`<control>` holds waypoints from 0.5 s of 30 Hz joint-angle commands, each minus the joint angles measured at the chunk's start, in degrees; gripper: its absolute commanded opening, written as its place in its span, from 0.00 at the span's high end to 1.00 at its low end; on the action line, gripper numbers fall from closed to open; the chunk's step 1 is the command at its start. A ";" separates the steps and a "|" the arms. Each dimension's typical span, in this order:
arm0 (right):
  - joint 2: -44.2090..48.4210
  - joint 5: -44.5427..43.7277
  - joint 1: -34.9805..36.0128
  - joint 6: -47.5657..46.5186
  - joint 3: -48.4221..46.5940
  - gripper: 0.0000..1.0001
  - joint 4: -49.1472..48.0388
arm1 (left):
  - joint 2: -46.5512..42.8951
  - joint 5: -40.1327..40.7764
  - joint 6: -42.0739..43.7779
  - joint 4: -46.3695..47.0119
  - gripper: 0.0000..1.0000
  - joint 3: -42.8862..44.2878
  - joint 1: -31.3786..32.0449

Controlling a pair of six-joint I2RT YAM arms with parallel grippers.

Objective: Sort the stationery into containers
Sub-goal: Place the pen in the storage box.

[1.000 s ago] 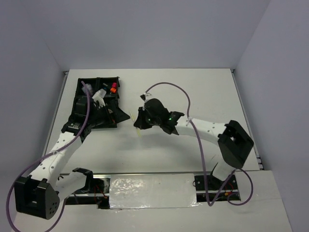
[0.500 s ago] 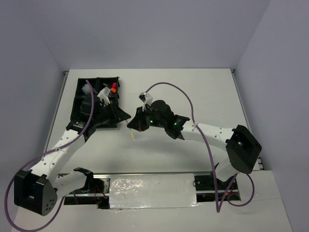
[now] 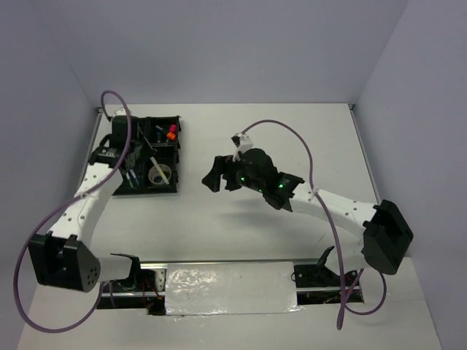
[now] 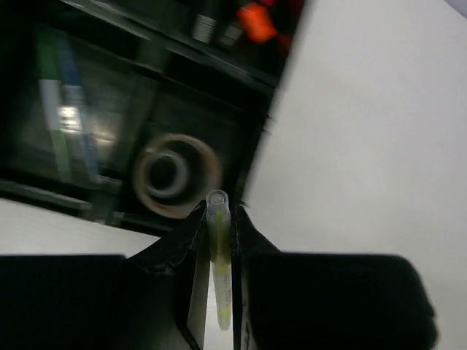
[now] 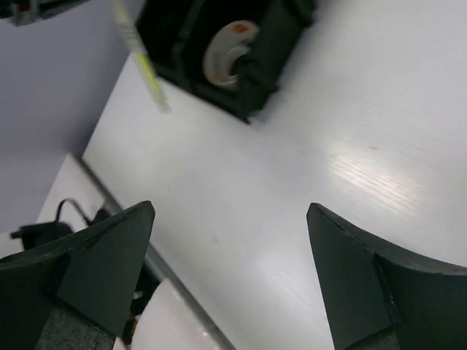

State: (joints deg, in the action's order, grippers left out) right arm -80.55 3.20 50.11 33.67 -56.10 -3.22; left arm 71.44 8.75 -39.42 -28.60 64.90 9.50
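No text, label, brand, number or sign can be read in any view. The tape roll (image 5: 215,51) lying in the tray has a small reddish patch on its white core. It may be a label, but it is too blurred to read. The barrel of the yellow-green pen (image 4: 219,251) is also out of focus, and no printing can be made out on it.
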 commanded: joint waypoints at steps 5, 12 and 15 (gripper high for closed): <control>9.80 -8.47 -3.00 -2.11 5.29 0.06 7.44 | 13.44 18.15 2.85 -11.47 0.96 14.09 -15.72; 14.63 -7.25 -3.70 -4.23 9.24 0.06 7.54 | 24.53 16.91 3.73 -11.13 0.87 22.27 -20.22; 15.34 -5.93 -3.70 -4.49 9.95 0.06 7.27 | 26.64 18.49 3.91 -11.13 0.79 23.95 -20.31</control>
State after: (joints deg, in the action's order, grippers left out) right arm -67.18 -3.62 46.78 30.57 -47.07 4.86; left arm 97.21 24.67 -37.17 -39.55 85.60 -10.68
